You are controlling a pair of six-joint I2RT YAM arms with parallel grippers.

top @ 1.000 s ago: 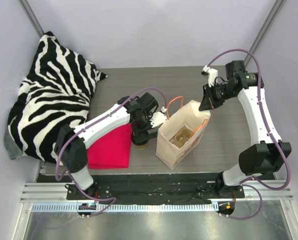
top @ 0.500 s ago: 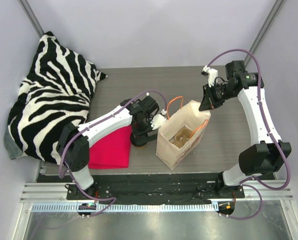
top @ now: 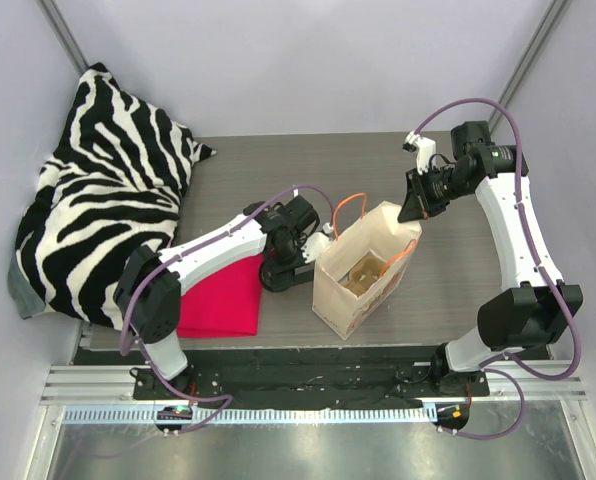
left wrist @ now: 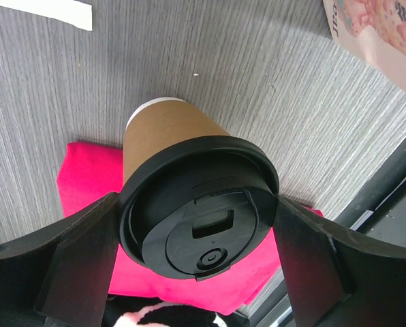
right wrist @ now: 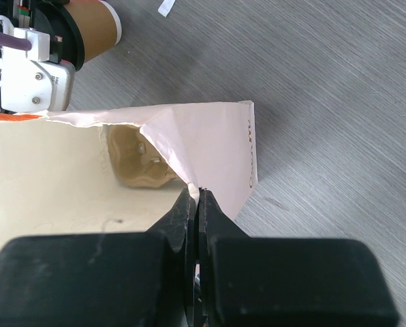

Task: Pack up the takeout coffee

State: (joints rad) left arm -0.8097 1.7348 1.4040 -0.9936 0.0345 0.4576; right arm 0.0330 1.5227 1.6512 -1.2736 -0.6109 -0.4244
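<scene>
While the cup point(left wrist: 167, 139) stood upright on the table point(left wrist: 271, 82), at the edge of a red cloth point(left wrist: 87, 187), the left wrist view showed the left gripper point(left wrist: 199, 235) lowered over it. Its fingers point(left wrist: 80, 255) stood wide apart, one on each side of the black lid point(left wrist: 199, 225) and level with its rim. Whether they pressed the rim or merely flanked it could not be told.

Right wrist view: the right gripper point(right wrist: 196, 197) was closed flat on the rim of the bag point(right wrist: 213, 136), holding the mouth open. A pulp carrier point(right wrist: 138, 169) lay at the bottom of the bag, and the cup appeared outside the bag.

Top view: the bag stood about mid-table, toward the near edge. The left gripper hid the cup just left of the bag, at the cloth's right edge. A zebra pillow point(top: 98, 190) filled the far-left corner.

Judged step: grasping the cup, with nothing packed yet. The next move would call for a firm hold below the lid, a lift above the bag's rim and orange handles, then a descent into the carrier. Squeezing the lid alone could pop it off.
</scene>
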